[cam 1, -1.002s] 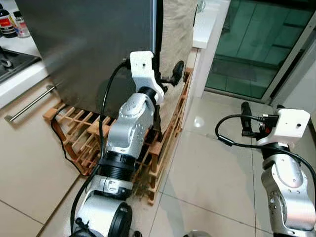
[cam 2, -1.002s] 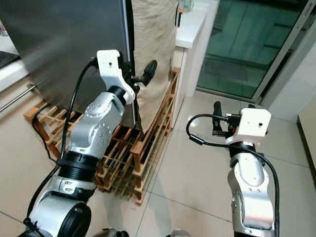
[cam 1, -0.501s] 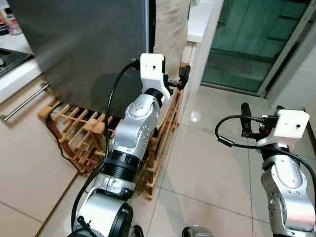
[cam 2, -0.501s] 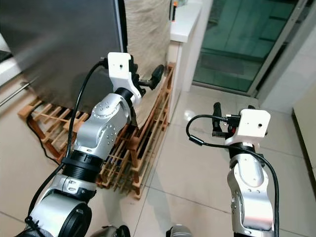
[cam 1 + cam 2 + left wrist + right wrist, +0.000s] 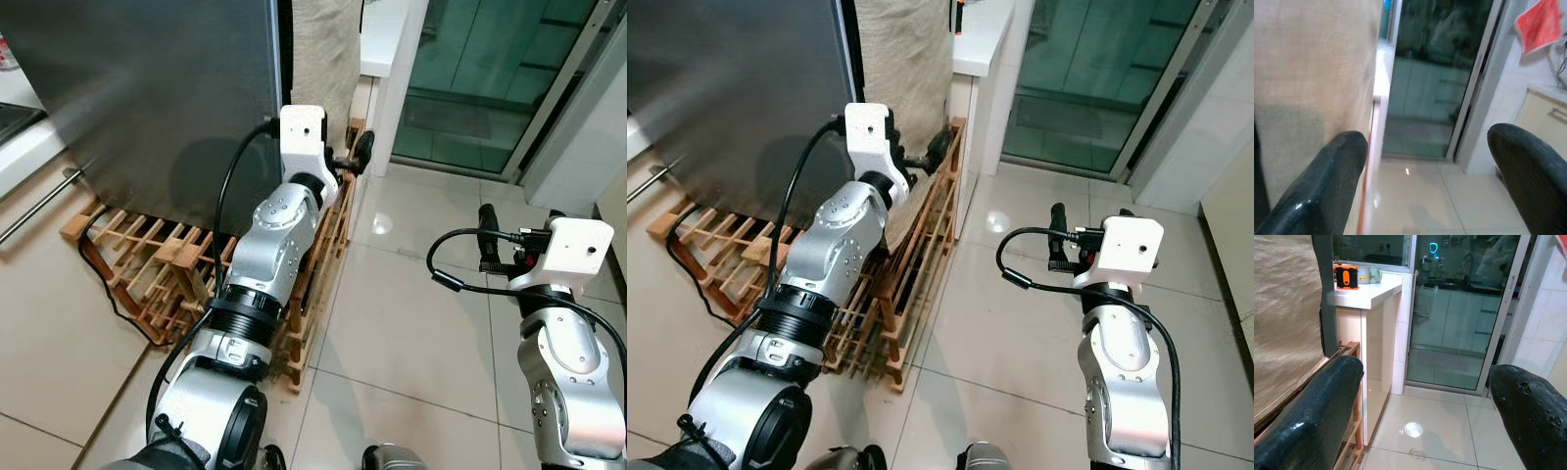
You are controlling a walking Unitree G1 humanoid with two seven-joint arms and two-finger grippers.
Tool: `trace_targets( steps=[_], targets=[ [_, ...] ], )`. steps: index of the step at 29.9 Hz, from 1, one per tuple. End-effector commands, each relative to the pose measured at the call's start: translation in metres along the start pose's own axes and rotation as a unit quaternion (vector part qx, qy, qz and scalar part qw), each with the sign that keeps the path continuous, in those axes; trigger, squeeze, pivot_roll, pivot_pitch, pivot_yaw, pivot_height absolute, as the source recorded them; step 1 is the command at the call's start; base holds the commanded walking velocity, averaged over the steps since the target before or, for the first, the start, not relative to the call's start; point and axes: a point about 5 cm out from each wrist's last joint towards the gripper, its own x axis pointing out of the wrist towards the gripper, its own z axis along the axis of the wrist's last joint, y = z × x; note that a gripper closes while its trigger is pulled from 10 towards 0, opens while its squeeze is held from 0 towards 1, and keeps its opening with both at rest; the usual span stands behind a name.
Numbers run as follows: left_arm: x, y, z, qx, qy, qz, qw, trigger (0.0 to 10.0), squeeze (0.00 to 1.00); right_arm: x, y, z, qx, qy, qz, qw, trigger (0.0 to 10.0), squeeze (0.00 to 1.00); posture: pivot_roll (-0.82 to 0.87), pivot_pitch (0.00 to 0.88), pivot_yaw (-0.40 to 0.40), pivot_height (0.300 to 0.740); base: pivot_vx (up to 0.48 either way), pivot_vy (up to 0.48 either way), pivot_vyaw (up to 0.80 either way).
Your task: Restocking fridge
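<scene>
The fridge (image 5: 167, 98), a tall dark-steel box, is the landmark; its door looks shut, with a thin dark seam running down the front corner. Against its side hangs a beige cloth (image 5: 906, 69), and at its foot a wooden slatted rack (image 5: 157, 269) lies on the tiled floor (image 5: 411, 304). Past the fridge's far side stand a white counter (image 5: 1369, 291) and a glass sliding door (image 5: 480, 78).

The left gripper (image 5: 351, 157) is raised close to the fridge's front corner, fingers spread wide and empty. The right gripper (image 5: 1087, 230) hangs well away from the fridge over the tiles, likewise spread and empty.

No goods to stock can be seen. The step in hand appears to be opening the door: the left fingers should probably hook the door's edge at the seam, avoiding the cloth, and pull in a slow arc.
</scene>
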Motion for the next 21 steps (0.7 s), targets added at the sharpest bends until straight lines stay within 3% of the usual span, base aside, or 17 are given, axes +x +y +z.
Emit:
trace_targets(
  steps=[1,8,14,21],
  targets=[
    [-0.007,0.007,0.005,0.012,-0.016,0.004,1.0,10.0,0.0,-0.003,-0.002,-0.003,0.002,0.005,-0.005,1.0,10.0,0.0,-0.2,0.039,0.024,0.728,0.0,0.0,0.0],
    [-0.024,0.005,0.014,0.006,-0.039,-0.032,0.999,10.0,0.0,-0.001,-0.001,-0.004,0.001,0.008,0.002,1.0,10.0,0.0,-0.18,0.036,0.016,0.728,0.0,0.0,0.0],
    [-0.04,0.0,0.013,-0.002,-0.029,-0.083,0.996,10.0,0.0,0.001,0.001,-0.006,0.001,0.01,0.007,1.0,10.0,0.0,-0.17,0.029,0.013,0.728,0.0,0.0,0.0],
    [-0.055,0.012,0.01,0.003,-0.011,-0.082,0.997,10.0,0.0,0.001,0.001,-0.008,0.0,0.012,0.008,1.0,10.0,0.0,-0.17,0.014,0.017,0.728,0.0,0.0,0.0]
  ],
)
